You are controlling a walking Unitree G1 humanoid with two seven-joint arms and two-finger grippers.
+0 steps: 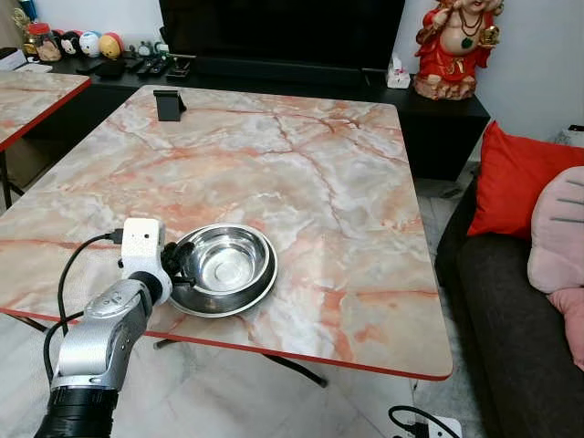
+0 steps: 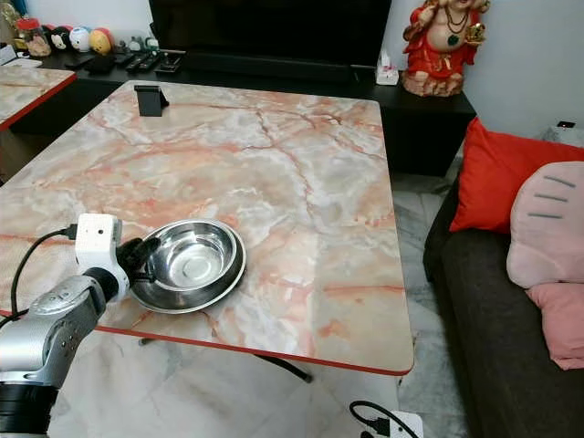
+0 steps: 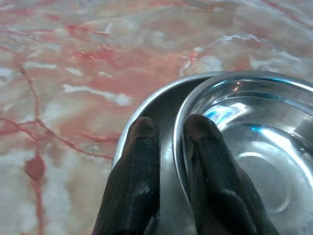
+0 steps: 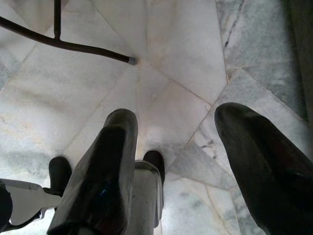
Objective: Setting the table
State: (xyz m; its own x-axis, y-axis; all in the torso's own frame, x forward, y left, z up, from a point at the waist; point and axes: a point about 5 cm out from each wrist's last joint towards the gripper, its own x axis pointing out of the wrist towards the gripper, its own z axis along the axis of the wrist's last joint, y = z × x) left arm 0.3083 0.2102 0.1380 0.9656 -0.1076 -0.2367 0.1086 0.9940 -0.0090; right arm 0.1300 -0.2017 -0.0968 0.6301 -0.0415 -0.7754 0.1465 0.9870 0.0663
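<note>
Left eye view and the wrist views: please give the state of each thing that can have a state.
Steel bowl: upright, empty, nested in the plate.
Steel plate: flat on the marble table, near its front edge.
Left gripper: open at the bowl's rim.
Right gripper: open, above the floor.

A red laughing Buddha figure (image 1: 453,46) sits on the long black cabinet (image 1: 429,114) by the wall, a small tissue box (image 1: 398,73) just beside it. A dark phone stand (image 1: 169,104) is upright at the far edge of the marble top. A red cushion (image 1: 516,181) and a pink one (image 1: 558,228) lean on the grey sofa (image 1: 493,319). Small round toys (image 1: 88,43) line the cabinet's left end, with remote controls (image 1: 151,66) nearby.
</note>
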